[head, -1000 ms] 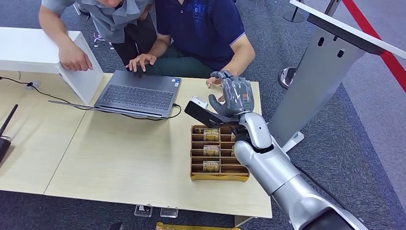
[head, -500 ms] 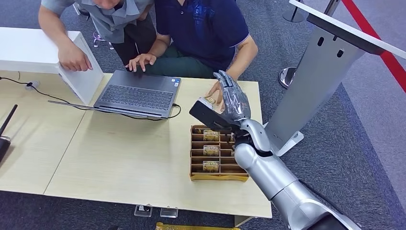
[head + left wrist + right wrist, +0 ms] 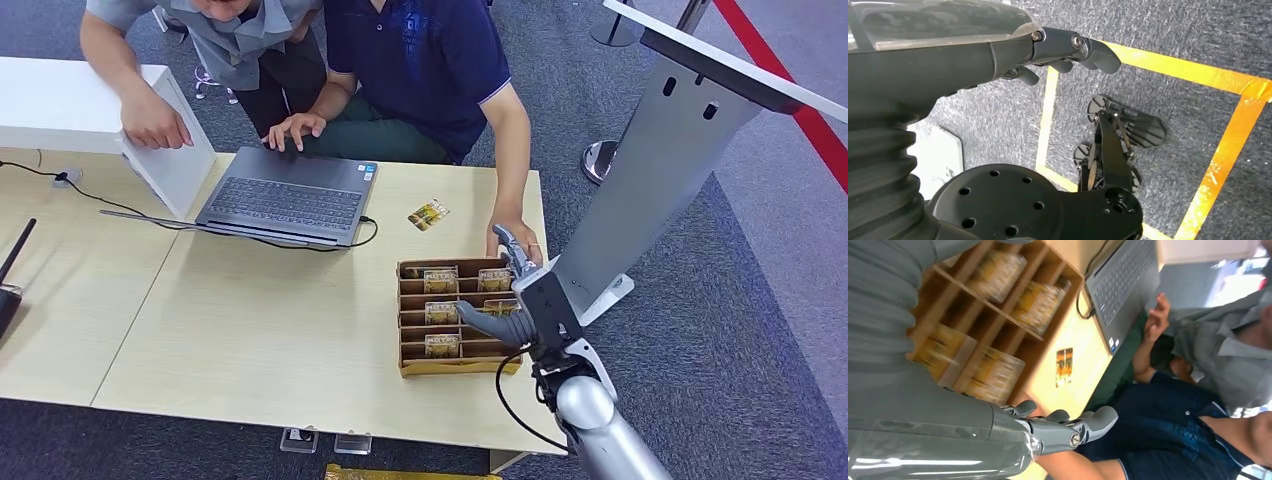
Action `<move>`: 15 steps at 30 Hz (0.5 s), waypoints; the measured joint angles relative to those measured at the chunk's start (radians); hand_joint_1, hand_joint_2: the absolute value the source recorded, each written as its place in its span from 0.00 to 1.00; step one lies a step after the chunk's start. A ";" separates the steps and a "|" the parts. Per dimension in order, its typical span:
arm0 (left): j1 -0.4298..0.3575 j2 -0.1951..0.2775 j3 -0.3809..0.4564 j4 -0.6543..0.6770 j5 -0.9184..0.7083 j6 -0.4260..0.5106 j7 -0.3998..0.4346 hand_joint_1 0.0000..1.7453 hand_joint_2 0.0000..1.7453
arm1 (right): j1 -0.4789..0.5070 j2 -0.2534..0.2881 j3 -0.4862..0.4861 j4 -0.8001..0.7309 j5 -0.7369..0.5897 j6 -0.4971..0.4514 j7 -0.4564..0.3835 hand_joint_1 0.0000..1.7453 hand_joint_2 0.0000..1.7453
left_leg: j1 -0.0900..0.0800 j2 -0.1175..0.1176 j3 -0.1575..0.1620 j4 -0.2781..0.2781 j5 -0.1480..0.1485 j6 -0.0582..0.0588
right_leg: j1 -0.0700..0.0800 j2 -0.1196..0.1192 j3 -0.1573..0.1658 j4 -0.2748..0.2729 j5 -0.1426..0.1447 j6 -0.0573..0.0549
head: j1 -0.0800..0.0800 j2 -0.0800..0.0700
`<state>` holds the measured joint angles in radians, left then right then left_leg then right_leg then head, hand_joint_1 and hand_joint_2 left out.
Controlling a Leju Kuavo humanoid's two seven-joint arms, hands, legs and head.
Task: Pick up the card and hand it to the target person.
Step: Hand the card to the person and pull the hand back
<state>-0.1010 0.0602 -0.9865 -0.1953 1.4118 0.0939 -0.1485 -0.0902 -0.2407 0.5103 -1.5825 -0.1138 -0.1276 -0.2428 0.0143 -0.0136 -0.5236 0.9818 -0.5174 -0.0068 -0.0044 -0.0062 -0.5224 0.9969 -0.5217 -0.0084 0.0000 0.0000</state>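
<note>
Now card point(image 3: 428, 214) lies well beyond robot hand point(image 3: 510, 300).

The card point(image 3: 428, 214) I was to hand over, small with a yellow-and-dark printed face, lies flat on my table, between the laptop and the person in the dark blue shirt point(image 3: 425, 60)
</note>
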 joint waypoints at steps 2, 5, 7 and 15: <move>0.000 0.001 0.004 0.000 0.003 0.001 -0.002 0.00 1.00 | 0.037 -0.002 -0.005 -0.004 -0.013 -0.001 -0.018 0.00 1.00 | 0.000 0.001 0.000 0.000 0.000 0.000 | 0.000 0.001 -0.001 0.000 0.000 0.000 | 0.000 0.000; 0.000 0.002 0.005 -0.001 0.004 0.003 -0.001 0.00 1.00 | 0.081 -0.005 0.004 0.003 -0.023 -0.008 -0.034 0.00 1.00 | 0.000 0.003 0.000 0.000 0.000 0.000 | 0.000 0.003 -0.001 0.000 0.001 0.000 | 0.000 0.000; 0.000 0.004 0.002 -0.001 0.002 0.005 0.001 0.00 1.00 | 0.102 -0.004 0.027 0.019 -0.020 -0.015 -0.035 0.00 1.00 | 0.000 0.003 0.000 0.000 -0.001 0.000 | 0.000 0.003 -0.001 0.001 0.001 0.000 | 0.000 0.000; -0.002 0.003 -0.014 -0.003 -0.012 -0.001 -0.004 0.00 1.00 | 0.084 0.032 0.120 0.149 -0.027 -0.060 -0.036 0.00 1.00 | 0.000 0.008 0.001 -0.001 0.000 -0.001 | 0.000 0.008 -0.002 0.000 0.002 -0.001 | 0.000 0.000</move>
<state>-0.1029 0.0637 -1.0005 -0.1986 1.3997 0.0928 -0.1520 -0.0059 -0.2090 0.6304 -1.4334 -0.1405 -0.1871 -0.2787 0.0143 -0.0054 -0.5225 0.9807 -0.5178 -0.0076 -0.0043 0.0019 -0.5240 0.9971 -0.5197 -0.0089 0.0000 0.0000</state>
